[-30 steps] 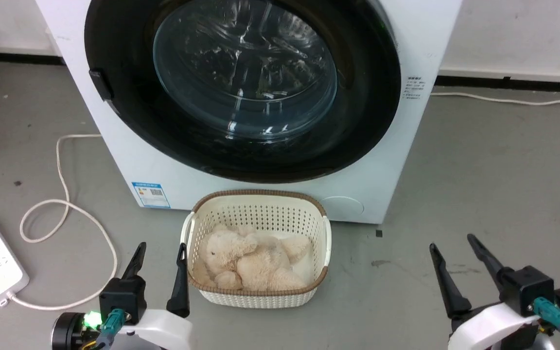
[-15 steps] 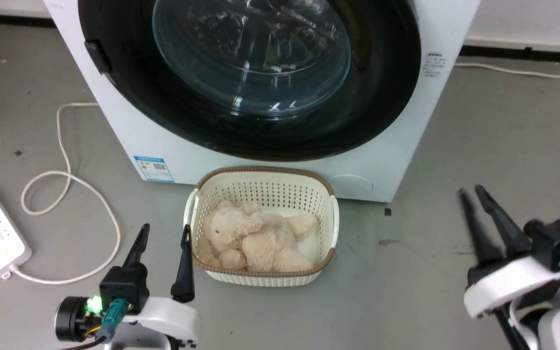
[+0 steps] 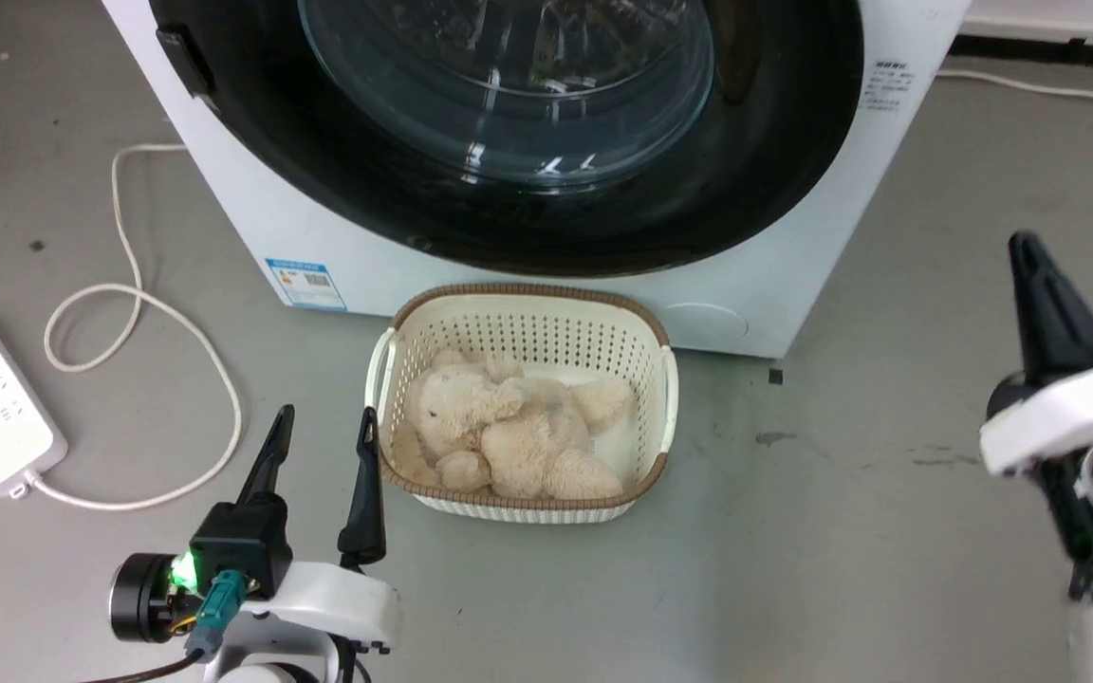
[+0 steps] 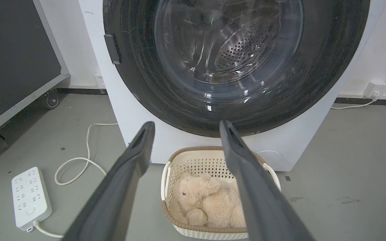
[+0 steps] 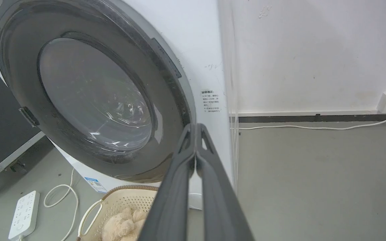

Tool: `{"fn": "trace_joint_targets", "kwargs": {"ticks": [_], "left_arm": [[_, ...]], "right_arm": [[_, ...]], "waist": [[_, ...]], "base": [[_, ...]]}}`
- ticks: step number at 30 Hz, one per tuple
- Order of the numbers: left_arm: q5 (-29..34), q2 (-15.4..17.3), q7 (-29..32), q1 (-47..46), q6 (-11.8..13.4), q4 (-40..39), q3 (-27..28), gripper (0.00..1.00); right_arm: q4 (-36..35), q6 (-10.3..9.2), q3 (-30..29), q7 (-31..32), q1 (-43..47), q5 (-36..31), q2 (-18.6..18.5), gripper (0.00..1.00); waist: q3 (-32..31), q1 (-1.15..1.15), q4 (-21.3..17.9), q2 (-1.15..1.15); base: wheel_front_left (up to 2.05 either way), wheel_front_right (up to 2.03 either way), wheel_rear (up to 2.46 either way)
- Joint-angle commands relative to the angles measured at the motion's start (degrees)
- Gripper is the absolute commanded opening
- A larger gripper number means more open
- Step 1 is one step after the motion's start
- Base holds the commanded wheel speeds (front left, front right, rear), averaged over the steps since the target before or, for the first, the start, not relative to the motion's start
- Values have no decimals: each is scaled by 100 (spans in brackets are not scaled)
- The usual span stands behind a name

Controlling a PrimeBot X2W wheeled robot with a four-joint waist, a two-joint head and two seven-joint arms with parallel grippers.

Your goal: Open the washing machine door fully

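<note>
On the grey floor (image 3: 888,493), the washing machine door (image 3: 774,142) sits flush in the white washing machine (image 3: 262,228), with a basket (image 3: 527,289) just before it. The left gripper (image 3: 326,417) has its jaws apart, and the right gripper (image 5: 196,126) has its jaws together.

Washing machine door (image 3: 509,142): big, round, glossy black, bulging clear glass window at centre, shut flush against the front, small black tab on its left rim. Washing machine (image 3: 357,256): white front-loader standing on grey floor (image 3: 888,531), door nearly as wide as its front, blue sticker (image 3: 305,283) low left.
</note>
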Motion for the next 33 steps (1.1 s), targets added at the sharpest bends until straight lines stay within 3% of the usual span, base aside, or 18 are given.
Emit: {"fn": "trace_joint_targets", "kwargs": {"ticks": [1, 16, 27, 33], "left_arm": [[-27, 4, -60, -106, 37, -24, -10, 100], [-116, 5, -264, -369, 84, -88, -119, 100], [-203, 6, -420, -546, 177, -146, -276, 100], [-251, 6, -515, -677, 248, -202, -420, 100]], "right_arm": [[45, -2, -43, 55, -198, 95, -41, 0], [1314, -3, -793, 1583, -2227, 1397, 73, 0], [2636, -3, -1743, 2900, -3786, 1558, -106, 0], [3125, -4, -2275, 3644, -4618, 1468, -19, 0]], "waist": [[54, -1, 20, 0], [717, -1, 305, 0], [1132, -1, 601, 0], [1383, -1, 726, 0]], "base": [[0, 0, 0], [0, 0, 0], [0, 0, 0], [0, 0, 0]]}}
